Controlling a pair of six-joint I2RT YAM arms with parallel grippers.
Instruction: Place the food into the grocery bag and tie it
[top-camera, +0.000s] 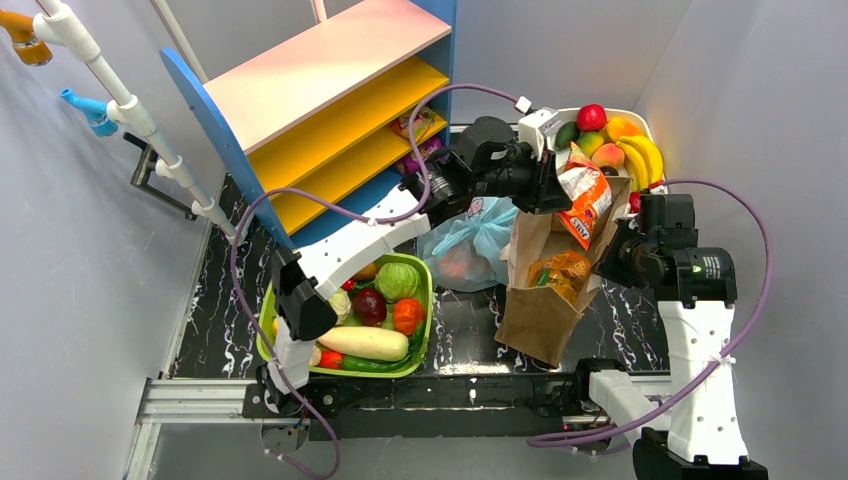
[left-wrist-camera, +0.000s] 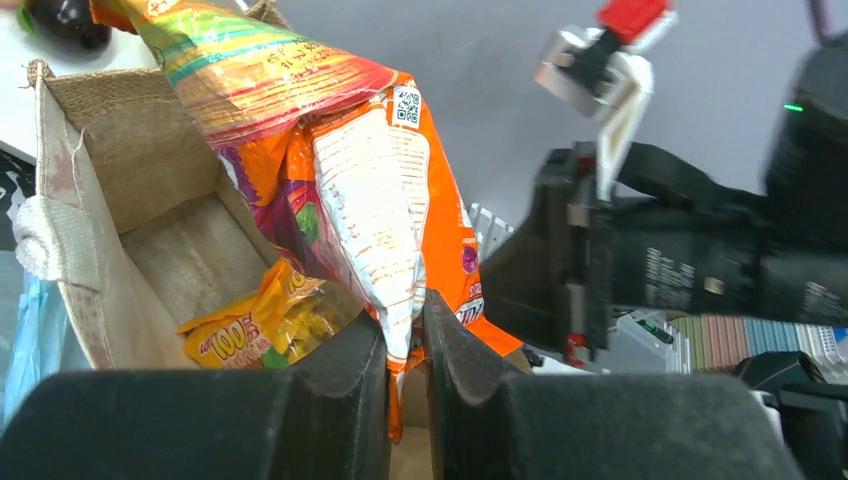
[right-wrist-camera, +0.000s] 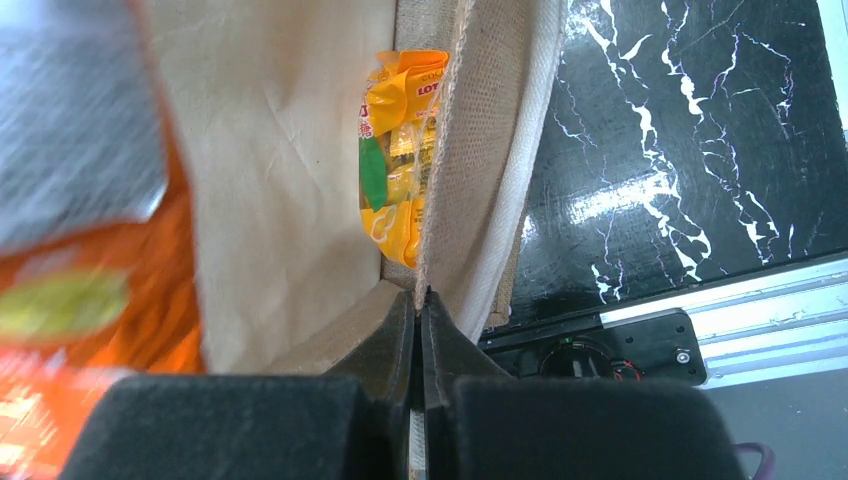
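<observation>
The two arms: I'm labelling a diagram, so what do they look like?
Both the left arm and right arm have white links with black joints, and a purple cable loops along each. The left gripper and right gripper have chunky black fingers.

1. From my screen the orange snack bag reads as glossy, crinkled plastic film.
2. The brown bag looks matt and coarse, almost woven inside.
3. The tabletop is black marble pattern, shiny.
4. I'd call the blue bag thin, translucent, wrinkly plastic.
</observation>
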